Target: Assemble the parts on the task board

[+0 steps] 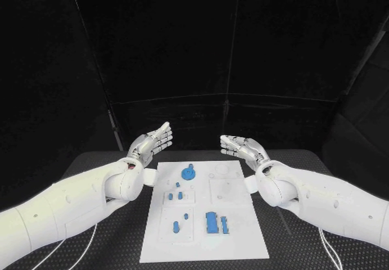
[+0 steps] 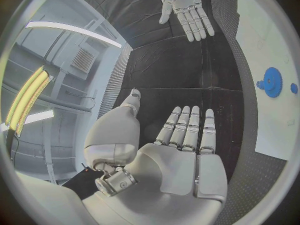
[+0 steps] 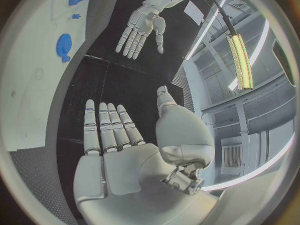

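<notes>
Both hands hover spread and empty past the far end of the task board (image 1: 203,247): left hand (image 1: 152,143) just left of centre, right hand (image 1: 243,148) just right. Blue parts (image 1: 215,223) lie on it, nearer.

The head camera looks down from above on the task board (image 1: 203,214), which lies toward 6 o'clock. Each wrist camera sits close behind its own palm, facing along the fingers; both share the board's far end and the opposite hand.
</notes>
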Available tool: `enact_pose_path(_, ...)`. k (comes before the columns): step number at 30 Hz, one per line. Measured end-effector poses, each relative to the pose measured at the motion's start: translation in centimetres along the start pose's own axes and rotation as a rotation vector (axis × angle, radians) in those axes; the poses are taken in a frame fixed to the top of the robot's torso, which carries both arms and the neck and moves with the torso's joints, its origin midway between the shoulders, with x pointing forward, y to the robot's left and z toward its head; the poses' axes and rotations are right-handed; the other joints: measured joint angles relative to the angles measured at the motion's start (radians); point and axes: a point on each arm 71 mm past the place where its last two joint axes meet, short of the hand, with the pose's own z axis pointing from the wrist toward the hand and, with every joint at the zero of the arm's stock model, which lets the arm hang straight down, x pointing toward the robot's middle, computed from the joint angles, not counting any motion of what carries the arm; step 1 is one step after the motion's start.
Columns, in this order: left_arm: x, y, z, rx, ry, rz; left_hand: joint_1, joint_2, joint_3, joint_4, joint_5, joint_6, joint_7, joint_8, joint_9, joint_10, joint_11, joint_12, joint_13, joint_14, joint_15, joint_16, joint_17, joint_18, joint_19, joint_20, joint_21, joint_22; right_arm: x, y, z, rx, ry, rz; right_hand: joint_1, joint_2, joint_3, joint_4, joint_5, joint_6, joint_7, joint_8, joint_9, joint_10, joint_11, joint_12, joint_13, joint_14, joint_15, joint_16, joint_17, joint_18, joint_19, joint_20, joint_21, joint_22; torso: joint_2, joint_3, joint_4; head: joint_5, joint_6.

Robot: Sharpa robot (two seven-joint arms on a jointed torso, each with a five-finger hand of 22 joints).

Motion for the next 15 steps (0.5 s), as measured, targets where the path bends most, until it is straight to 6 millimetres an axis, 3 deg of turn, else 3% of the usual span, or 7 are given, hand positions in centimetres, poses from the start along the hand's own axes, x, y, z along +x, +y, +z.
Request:
enact_pose_path(2, 0.8, -0.1, -0.6, 0.000, -0.003, 0.008, -0.059, 0.002, -0.014, -0.003, 0.000, -0.040, -0.020, -0.005, -0.002, -0.042, -0.017, 0.000, -0.002, -0.035, -0.014, -0.017, -0.010, 0.000, -0.028, -0.013, 0.000, -0.019, 0.4, 0.6, -0.7, -0.007, -0.014, 0.020, -0.064, -0.002, 0.000, 0.000, -0.005, -0.043, -0.008, 0.000, -0.009, -0.048, -0.020, 0.000, -0.002, -0.045, -0.011, -0.006, -0.015, -0.005, -0.042, -0.011, -0.010, -0.010, -0.002, 0.0032, 0.0006, 0.002, 0.005)
enact_pose_path(5, 2.1, -0.1, -1.8, 0.000, -0.016, 0.022, -0.140, 0.003, -0.026, -0.006, 0.000, -0.095, -0.043, -0.005, -0.004, -0.097, -0.037, -0.004, -0.003, -0.083, -0.029, -0.035, -0.024, -0.019, -0.066, -0.030, 0.000, -0.045, 0.8, 1.6, -1.8, -0.013, -0.053, 0.056, -0.150, -0.003, 0.003, -0.003, -0.005, -0.101, -0.033, 0.000, -0.018, -0.112, -0.043, -0.004, -0.003, -0.107, -0.022, -0.009, -0.030, -0.013, -0.099, -0.025, -0.024, -0.023, -0.005, 0.0062, 0.0012, 0.003, 0.009)
enact_pose_path(7, 2.7, -0.2, -2.4, 0.002, -0.031, 0.030, -0.190, 0.004, -0.029, -0.009, 0.000, -0.128, -0.053, -0.005, -0.004, -0.131, -0.046, -0.004, -0.004, -0.112, -0.036, -0.043, -0.035, -0.049, -0.089, -0.041, -0.004, -0.061, 1.0, 2.1, -2.3, -0.013, -0.082, 0.076, -0.202, -0.004, 0.006, 0.000, -0.005, -0.137, -0.053, 0.000, -0.022, -0.150, -0.053, -0.004, -0.004, -0.144, -0.026, -0.012, -0.036, -0.021, -0.133, -0.034, -0.032, -0.034, -0.005, 0.0072, 0.0013, 0.003, 0.009)
enact_pose_path(9, 3.2, -0.3, -3.1, 0.006, -0.053, 0.041, -0.233, 0.005, -0.033, -0.008, 0.000, -0.158, -0.060, -0.005, -0.004, -0.161, -0.051, -0.004, -0.004, -0.137, -0.041, -0.045, -0.057, -0.055, -0.109, -0.051, -0.004, -0.075, 1.1, 2.4, -2.9, -0.009, -0.117, 0.095, -0.250, -0.004, 0.006, 0.000, -0.005, -0.169, -0.068, 0.000, -0.025, -0.186, -0.059, -0.004, -0.005, -0.178, -0.030, -0.012, -0.041, -0.021, -0.164, -0.044, -0.051, -0.056, -0.006, 0.0079, 0.0015, 0.003, 0.009)
enact_pose_path(11, 3.4, -0.4, -3.5, 0.009, -0.074, 0.050, -0.276, 0.005, -0.034, -0.009, -0.002, -0.187, -0.065, -0.008, -0.004, -0.191, -0.056, -0.004, -0.005, -0.163, -0.045, -0.051, -0.076, -0.071, -0.128, -0.062, -0.004, -0.088, 1.1, 2.6, -3.3, -0.004, -0.146, 0.107, -0.295, -0.005, 0.008, -0.003, -0.005, -0.200, -0.079, 0.000, -0.027, -0.219, -0.064, -0.004, -0.005, -0.210, -0.032, -0.012, -0.044, -0.021, -0.193, -0.066, -0.072, -0.075, -0.006, 0.0081, 0.0016, 0.003, 0.009)
enact_pose_path(14, 3.6, -0.5, -4.0, 0.014, -0.105, 0.063, -0.324, 0.005, -0.036, -0.011, -0.004, -0.219, -0.070, -0.009, -0.005, -0.224, -0.060, -0.004, -0.005, -0.192, -0.047, -0.051, -0.093, -0.072, -0.154, -0.080, -0.004, -0.104, 1.1, 2.8, -3.7, 0.005, -0.184, 0.120, -0.349, -0.005, 0.008, -0.003, -0.005, -0.236, -0.089, -0.004, -0.028, -0.260, -0.070, -0.004, -0.006, -0.249, -0.034, -0.013, -0.047, -0.055, -0.229, -0.091, -0.094, -0.093, -0.006, 0.0084, 0.0017, 0.003, 0.009)
enact_pose_path(15, 3.7, -0.5, -4.2, 0.016, -0.114, 0.066, -0.342, 0.005, -0.036, -0.011, -0.004, -0.231, -0.071, -0.009, -0.005, -0.236, -0.060, -0.004, -0.005, -0.202, -0.049, -0.051, -0.099, -0.085, -0.163, -0.089, -0.004, -0.109, 1.0, 2.8, -3.8, 0.007, -0.196, 0.123, -0.367, -0.006, 0.008, -0.003, -0.005, -0.249, -0.091, -0.004, -0.029, -0.274, -0.070, -0.004, -0.006, -0.261, -0.035, -0.015, -0.048, -0.060, -0.240, -0.099, -0.099, -0.098, -0.006, 0.0084, 0.0017, 0.003, 0.009)
